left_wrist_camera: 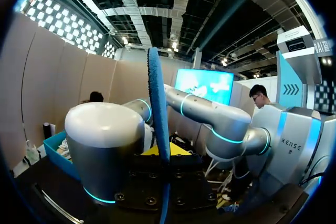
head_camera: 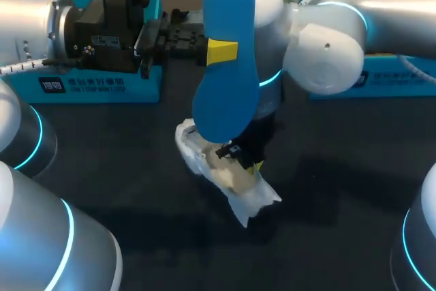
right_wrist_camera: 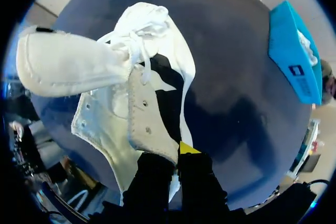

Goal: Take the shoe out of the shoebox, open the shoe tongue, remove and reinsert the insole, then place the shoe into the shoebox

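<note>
Two arms share this job. My left gripper (head_camera: 221,51) is clamped on the blue insole (head_camera: 225,93), which stands upright with its wider end down, directly over the white shoe (head_camera: 197,148) lying on the table (head_camera: 122,168). My right gripper (right_wrist_camera: 181,150) pinches the shoe's eyelet flap, spreading the mouth. I judge that the left arm must lower the insole in.
</note>
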`<state>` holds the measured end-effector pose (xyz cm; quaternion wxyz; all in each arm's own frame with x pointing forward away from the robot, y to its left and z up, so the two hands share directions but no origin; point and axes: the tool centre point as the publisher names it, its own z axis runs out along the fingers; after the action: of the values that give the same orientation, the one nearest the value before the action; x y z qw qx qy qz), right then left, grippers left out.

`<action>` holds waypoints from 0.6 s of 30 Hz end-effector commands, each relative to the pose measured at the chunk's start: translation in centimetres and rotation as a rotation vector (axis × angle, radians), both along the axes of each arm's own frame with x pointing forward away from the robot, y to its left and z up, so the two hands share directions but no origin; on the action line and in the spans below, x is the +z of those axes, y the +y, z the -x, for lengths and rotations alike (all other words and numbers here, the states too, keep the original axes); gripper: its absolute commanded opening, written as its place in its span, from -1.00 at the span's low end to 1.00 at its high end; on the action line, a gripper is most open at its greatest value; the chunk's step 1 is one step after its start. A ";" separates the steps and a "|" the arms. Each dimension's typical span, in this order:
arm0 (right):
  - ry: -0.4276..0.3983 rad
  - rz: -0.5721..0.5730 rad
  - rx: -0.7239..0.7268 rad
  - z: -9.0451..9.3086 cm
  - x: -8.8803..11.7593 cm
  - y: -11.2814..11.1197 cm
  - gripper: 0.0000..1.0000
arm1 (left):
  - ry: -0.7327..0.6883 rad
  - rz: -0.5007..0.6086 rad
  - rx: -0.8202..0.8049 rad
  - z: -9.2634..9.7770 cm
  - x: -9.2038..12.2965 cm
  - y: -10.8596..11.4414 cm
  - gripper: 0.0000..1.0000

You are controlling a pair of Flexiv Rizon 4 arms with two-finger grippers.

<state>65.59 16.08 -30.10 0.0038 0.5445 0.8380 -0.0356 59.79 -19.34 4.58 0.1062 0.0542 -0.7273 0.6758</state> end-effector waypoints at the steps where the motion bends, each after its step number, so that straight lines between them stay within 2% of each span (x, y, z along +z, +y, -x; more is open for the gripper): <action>1: -0.008 0.024 -0.213 0.7 0.4 0.1 -1.00 | -0.001 0.002 0.000 -0.1 -0.1 -0.2 -1.00; 3: 0.000 0.032 -0.298 0.8 -0.1 0.4 -1.00 | -0.001 0.002 0.000 -0.1 -0.1 -0.2 -1.00; 10: 0.028 0.003 -0.407 0.6 -1.7 1.1 -1.00 | -0.001 0.002 0.000 -0.1 -0.1 -0.2 -1.00; 18: 0.050 -0.061 -0.452 0.7 -3.5 0.9 -1.00 | -0.001 0.002 0.000 -0.1 -0.1 -0.2 -1.00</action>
<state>64.93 17.55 -32.77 -0.0295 0.7147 0.6981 -0.0331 59.79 -19.34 4.58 0.1062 0.0542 -0.7273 0.6759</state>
